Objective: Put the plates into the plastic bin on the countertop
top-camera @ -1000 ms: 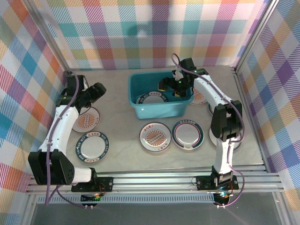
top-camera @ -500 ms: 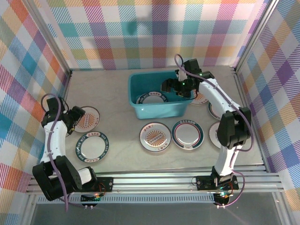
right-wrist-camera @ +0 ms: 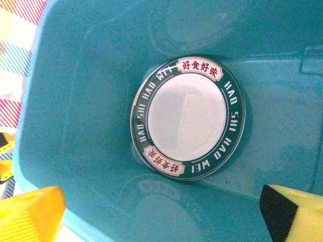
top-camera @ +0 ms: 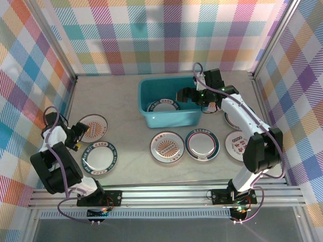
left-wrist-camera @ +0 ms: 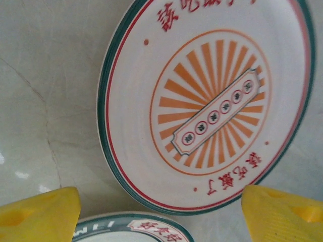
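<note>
Plates [top-camera: 202, 143] lay mostly outside the bin [top-camera: 171, 120] — 1 plate [right-wrist-camera: 187, 117] inside, under the right gripper [right-wrist-camera: 161, 212], fingers spread and empty. Left of the bin, the left gripper [left-wrist-camera: 161, 214] hung unclenched over the sunburst plate [left-wrist-camera: 212, 106] — it likely needed to pinch the near rim squarely.

Overhead and close right-wrist views share the bin [top-camera: 166, 120].

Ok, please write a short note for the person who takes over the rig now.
Left gripper: open, empty, facing the orange sunburst plate at the left of the countertop.
Right gripper: open, empty, over the teal plastic bin.
Done: one teal-rimmed plate lies in the bin.
To do: the sunburst plate and at least four other plates on the countertop.
</note>
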